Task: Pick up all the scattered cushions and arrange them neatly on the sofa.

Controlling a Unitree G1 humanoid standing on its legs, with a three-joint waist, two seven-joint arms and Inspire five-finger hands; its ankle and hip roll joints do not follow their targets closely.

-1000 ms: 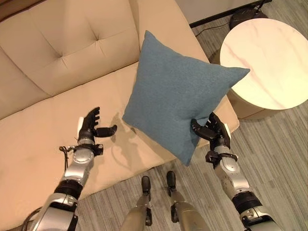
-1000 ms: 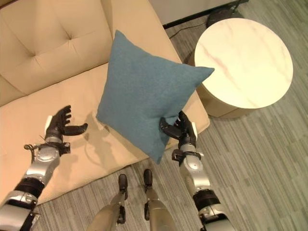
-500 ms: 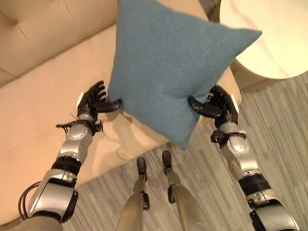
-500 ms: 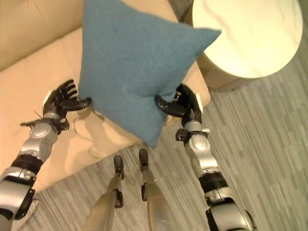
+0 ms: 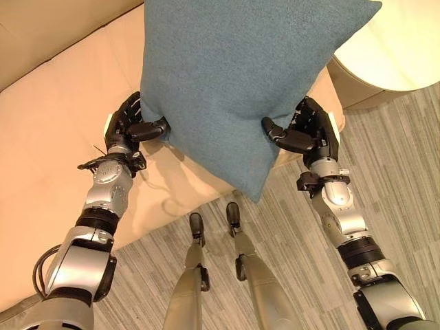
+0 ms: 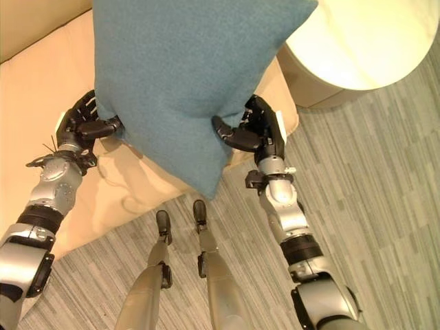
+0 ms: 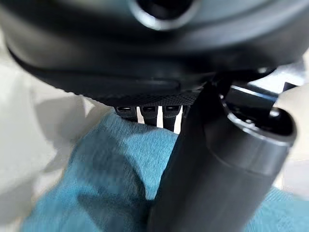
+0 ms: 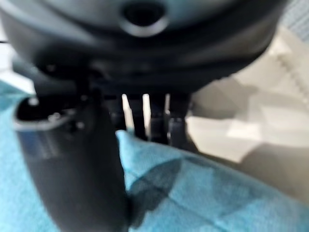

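Our left hand (image 5: pixel 127 127) and right hand (image 5: pixel 306 130) reach around one cushion between them, each still open at an edge, and we take the scene from its biggest part down. The sofa (image 5: pixel 55 117) is beige and spreads across the upper left of the head views, its seat lying under and behind what we reach for; beside its end stands a round pale table (image 5: pixel 405 48), well off to our right, and the grey striped floor (image 5: pixel 399 172) runs below both. The blue cushion (image 5: pixel 240 75) rests on the sofa at its front edge, lying on a diagonal so that one corner points down toward the floor and another reaches toward the table. As for progress, we judge that this cushion is not yet picked up: it still rests on the sofa, so picking it up and squaring it against the back is what remains for it. Whether other cushions lie scattered elsewhere we cannot say from here. Both arms reach forward and upward at about the same height, wrists bent back, palms facing inward toward each other across the cushion's lower half. In the left wrist view the thumb (image 7: pixel 212 164) lies across blue fabric with the fingers open behind the edge; the right wrist view shows the same pose, thumb (image 8: pixel 72 159) in front and fingers behind.
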